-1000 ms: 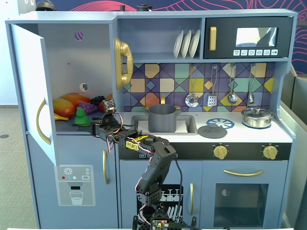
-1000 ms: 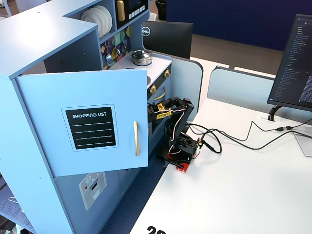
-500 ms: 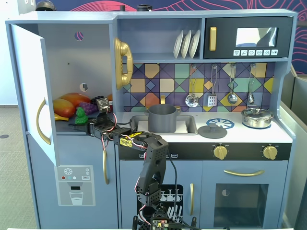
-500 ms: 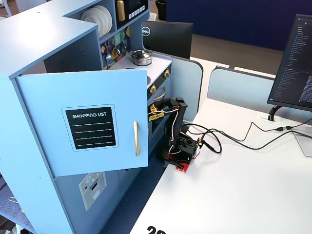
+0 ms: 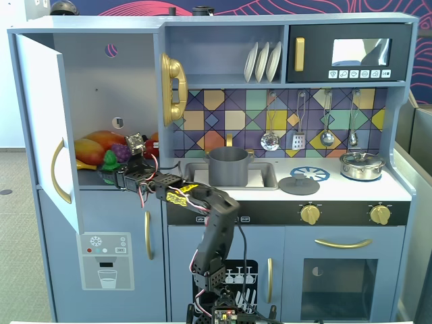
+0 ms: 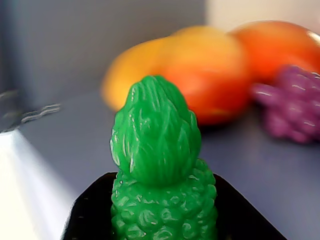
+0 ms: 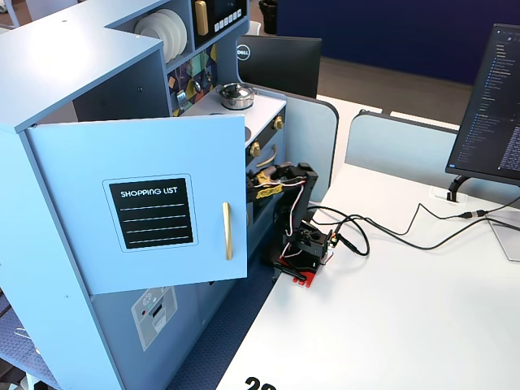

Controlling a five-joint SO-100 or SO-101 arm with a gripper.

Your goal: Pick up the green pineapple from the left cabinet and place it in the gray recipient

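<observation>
Inside the left cabinet [image 5: 101, 101] — door open; jaws clamp the green pineapple [image 6: 160, 170] beside grapes [image 6: 292, 105].

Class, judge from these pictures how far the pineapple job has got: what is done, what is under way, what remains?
Done: the left cabinet stands open. Under way: the gripper is at the green pineapple inside, fruit between black fingers; whether they grip is unclear. Left: carrying it to the gray recipient.

Black arm [image 5: 214, 229], yellow label, red-white cables, red base.
</observation>
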